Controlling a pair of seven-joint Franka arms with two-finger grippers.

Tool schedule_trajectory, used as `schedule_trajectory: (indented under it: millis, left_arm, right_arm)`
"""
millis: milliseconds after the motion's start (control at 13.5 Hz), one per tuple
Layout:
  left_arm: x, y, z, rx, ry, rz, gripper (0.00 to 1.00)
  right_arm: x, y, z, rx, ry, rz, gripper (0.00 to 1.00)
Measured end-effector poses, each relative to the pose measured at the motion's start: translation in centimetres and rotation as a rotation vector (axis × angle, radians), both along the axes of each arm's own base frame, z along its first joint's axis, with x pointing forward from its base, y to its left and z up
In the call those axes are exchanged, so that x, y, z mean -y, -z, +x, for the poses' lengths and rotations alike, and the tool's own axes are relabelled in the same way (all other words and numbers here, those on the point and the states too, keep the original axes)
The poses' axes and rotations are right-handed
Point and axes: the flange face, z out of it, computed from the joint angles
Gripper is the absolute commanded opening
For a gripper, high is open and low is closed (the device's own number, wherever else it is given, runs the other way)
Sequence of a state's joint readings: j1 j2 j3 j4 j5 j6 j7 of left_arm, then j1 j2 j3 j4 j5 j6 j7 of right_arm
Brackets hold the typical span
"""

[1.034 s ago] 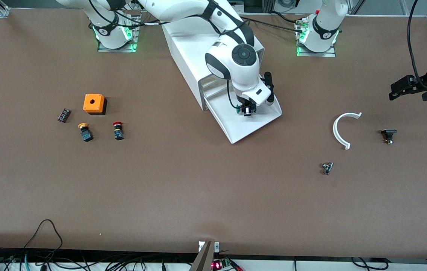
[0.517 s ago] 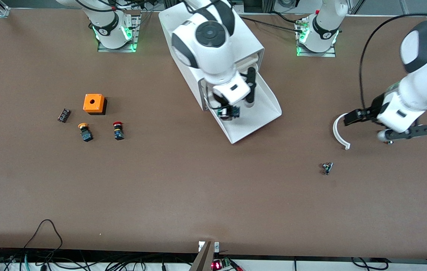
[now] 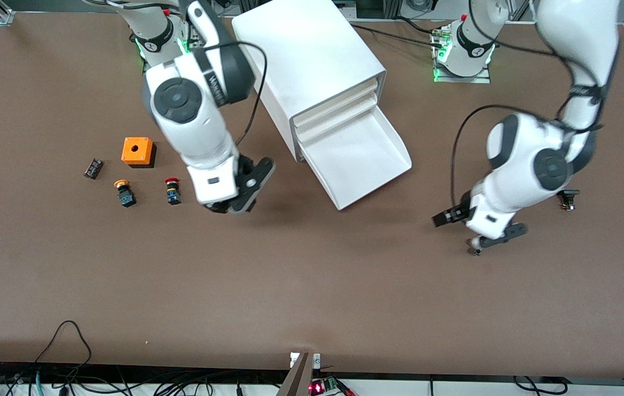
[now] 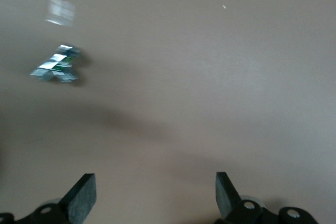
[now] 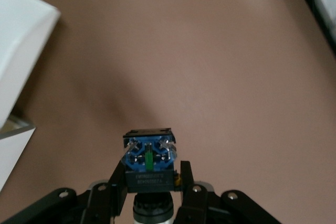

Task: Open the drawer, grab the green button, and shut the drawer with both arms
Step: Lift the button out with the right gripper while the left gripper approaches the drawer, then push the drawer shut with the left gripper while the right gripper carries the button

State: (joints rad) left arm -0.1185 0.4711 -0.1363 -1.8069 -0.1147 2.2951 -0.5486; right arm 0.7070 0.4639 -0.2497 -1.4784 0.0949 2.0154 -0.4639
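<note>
The drawer [image 3: 359, 159], the lowest of the white cabinet [image 3: 312, 60], stands pulled out and shows nothing inside. My right gripper [image 3: 233, 199] is over bare table between the drawer and the red-capped button [image 3: 172, 191]. In the right wrist view it [image 5: 150, 176] is shut on the button [image 5: 149, 153], gripping its dark black-blue body. The green cap is hidden. In the front view the hand hides the button. My left gripper [image 3: 477, 234] hangs open and empty over the table toward the left arm's end. Its fingers [image 4: 84, 195] stand wide apart.
An orange box [image 3: 137, 151], a yellow-capped button [image 3: 124, 193] and a small black part [image 3: 93, 168] lie toward the right arm's end. A small metal part [image 3: 475, 251] lies under the left hand and shows in the left wrist view [image 4: 55, 67]. A black part [image 3: 567, 198] lies beside the left arm.
My right gripper lifted the button out of the drawer and carried it toward the right arm's end. My left arm swung in from the table's end to over the small metal part.
</note>
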Motion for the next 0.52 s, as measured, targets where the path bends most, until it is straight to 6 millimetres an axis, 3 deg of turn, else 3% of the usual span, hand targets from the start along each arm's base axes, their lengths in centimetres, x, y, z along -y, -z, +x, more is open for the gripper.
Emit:
schedule_trajectory:
  millis: [222,369,517]
  left_arm:
    - [5.3,6.4,-1.8,-0.026,-0.046,0.0,1.0]
    - [8.3,8.3,-4.1,-0.055,-0.063,0.01,1.0]
    - [10.3,8.8,-5.9,-0.078,-0.068,0.02,1.0]
  right_arm:
    - [2.2,4.1,-0.4,-0.057,0.225,-0.03,0.28]
    - [4.2,6.7,-0.8,-0.093,0.372,-0.052,0.28]
    - [6.3,8.7,-1.1,-0.111,0.511,-0.061,0.29]
